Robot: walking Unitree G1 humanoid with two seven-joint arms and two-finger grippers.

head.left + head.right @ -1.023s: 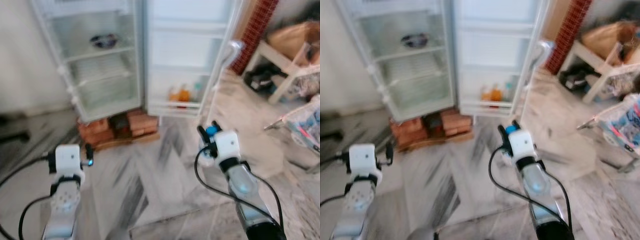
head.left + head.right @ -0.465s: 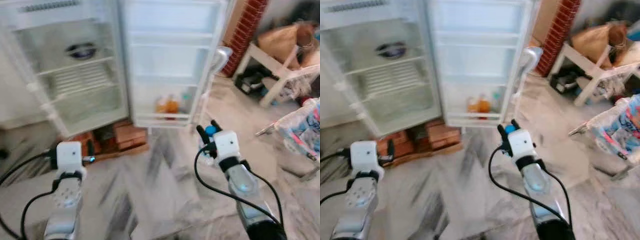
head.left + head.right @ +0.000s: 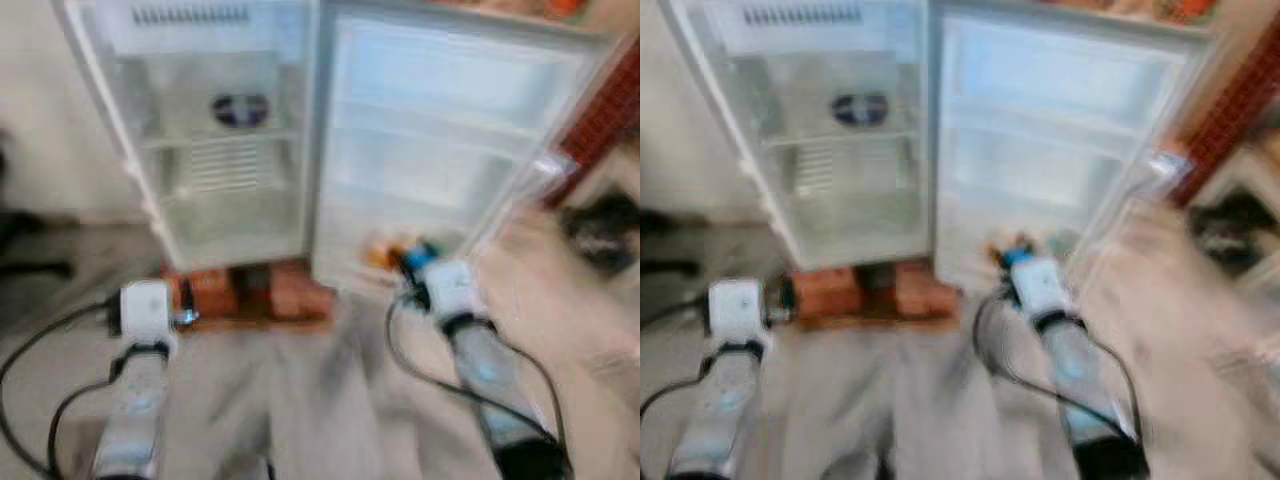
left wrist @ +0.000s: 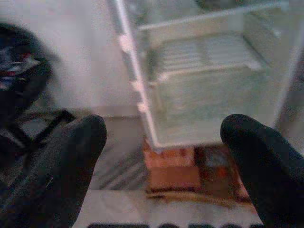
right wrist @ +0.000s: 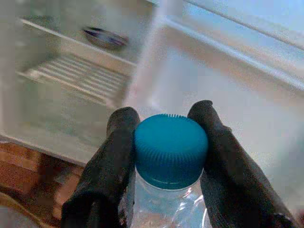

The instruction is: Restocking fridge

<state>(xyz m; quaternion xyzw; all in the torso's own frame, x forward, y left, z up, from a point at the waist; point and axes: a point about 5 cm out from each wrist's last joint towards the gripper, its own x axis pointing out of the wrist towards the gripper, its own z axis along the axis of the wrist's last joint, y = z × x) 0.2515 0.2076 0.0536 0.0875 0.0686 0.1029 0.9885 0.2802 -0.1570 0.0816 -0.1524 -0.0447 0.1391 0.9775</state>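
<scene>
An open white fridge (image 3: 225,150) stands ahead, its door (image 3: 440,130) swung out to the right. A dark bowl (image 3: 240,108) sits on an upper shelf. Orange bottles (image 3: 385,255) stand blurred in the lowest door rack. My right gripper (image 5: 168,142) is shut on a clear water bottle with a blue cap (image 5: 171,149), held low in front of the door (image 3: 420,258). My left gripper (image 4: 164,137) is open with nothing between its black fingers (image 4: 71,147), low at the left and facing the fridge's lower shelves.
The fridge rests on red bricks (image 3: 250,295) over a wooden board. A brick-red pillar (image 3: 605,110) rises right of the door, with a dark heap (image 3: 600,225) on the floor beside it. Pale marble floor (image 3: 320,400) stretches between me and the fridge.
The camera has tilted up and swung, so the fridge now sits lower and more central, with its top vent in view. Both arms have moved; the bottle stays gripped.
</scene>
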